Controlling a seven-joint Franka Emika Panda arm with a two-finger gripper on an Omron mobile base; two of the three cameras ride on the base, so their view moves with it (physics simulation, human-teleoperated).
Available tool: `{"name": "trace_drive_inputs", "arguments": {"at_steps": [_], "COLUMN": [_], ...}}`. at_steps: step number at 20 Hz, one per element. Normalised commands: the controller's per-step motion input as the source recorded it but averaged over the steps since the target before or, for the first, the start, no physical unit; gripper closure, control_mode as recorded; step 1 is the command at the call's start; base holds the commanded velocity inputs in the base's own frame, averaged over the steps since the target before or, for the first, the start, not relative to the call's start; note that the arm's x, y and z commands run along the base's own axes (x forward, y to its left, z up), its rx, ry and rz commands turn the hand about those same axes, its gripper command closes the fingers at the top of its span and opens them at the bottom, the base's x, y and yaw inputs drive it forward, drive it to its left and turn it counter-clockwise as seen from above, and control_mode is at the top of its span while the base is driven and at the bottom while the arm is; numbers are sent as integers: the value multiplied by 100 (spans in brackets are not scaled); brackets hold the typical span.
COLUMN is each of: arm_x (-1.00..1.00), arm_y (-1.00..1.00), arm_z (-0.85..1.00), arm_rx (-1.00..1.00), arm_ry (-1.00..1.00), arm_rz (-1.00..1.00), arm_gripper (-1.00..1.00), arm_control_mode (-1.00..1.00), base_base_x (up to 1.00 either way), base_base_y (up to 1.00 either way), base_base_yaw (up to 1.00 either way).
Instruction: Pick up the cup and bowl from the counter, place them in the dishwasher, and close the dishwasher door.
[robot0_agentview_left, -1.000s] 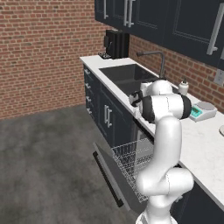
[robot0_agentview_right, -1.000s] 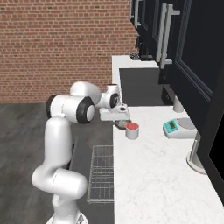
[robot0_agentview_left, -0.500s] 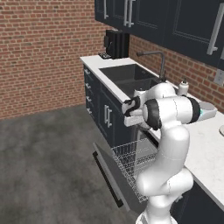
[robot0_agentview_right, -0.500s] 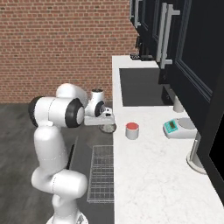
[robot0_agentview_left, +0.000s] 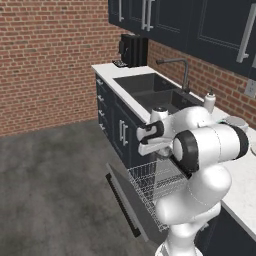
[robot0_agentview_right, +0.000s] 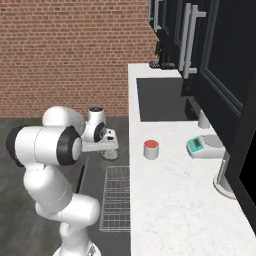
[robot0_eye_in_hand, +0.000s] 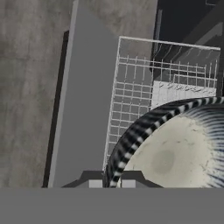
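My gripper (robot0_eye_in_hand: 109, 183) is shut on the rim of the bowl (robot0_eye_in_hand: 175, 148), a shallow bowl with a dark striped rim and a pale speckled inside. From the right base view, the bowl (robot0_agentview_right: 111, 154) hangs under the gripper (robot0_agentview_right: 108, 149), just off the counter's front edge and above the dishwasher's wire rack (robot0_agentview_right: 117, 197). The white cup (robot0_agentview_right: 151, 149) with a red inside stands on the counter (robot0_agentview_right: 170, 205), to the right of the gripper. The dishwasher door (robot0_eye_in_hand: 83, 109) is partly open, sloping up and outward, with the rack (robot0_eye_in_hand: 135, 100) pulled out over it.
A teal-faced scale (robot0_agentview_right: 200, 146) sits on the counter near the wall. The dark sink basin (robot0_agentview_right: 160, 97) lies farther along, with a faucet (robot0_agentview_left: 182, 70) behind it. The open door (robot0_agentview_left: 125, 200) reaches out over the grey floor.
The arm has swung the bowl away from the counter, past its front edge, to above the pulled-out rack. The cup has stayed in place.
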Motion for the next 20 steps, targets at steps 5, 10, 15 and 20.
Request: {"name": "trace_drive_inputs", "arguments": {"at_steps": [5, 10, 15, 20], "arm_x": [-10, 13, 40, 30], "arm_y": [18, 16, 2, 1], "arm_z": [0, 0, -5, -39], "arm_rx": [0, 0, 0, -8], "arm_ry": [19, 27, 19, 2], "arm_rz": [-19, -37, -33, -25], "arm_gripper": [100, 100, 100, 100], "arm_control_mode": [-100, -100, -100, -100], "base_base_x": [0, 0, 0, 0], "base_base_y": [0, 0, 0, 0], "base_base_yaw": [0, 0, 0, 0]}}
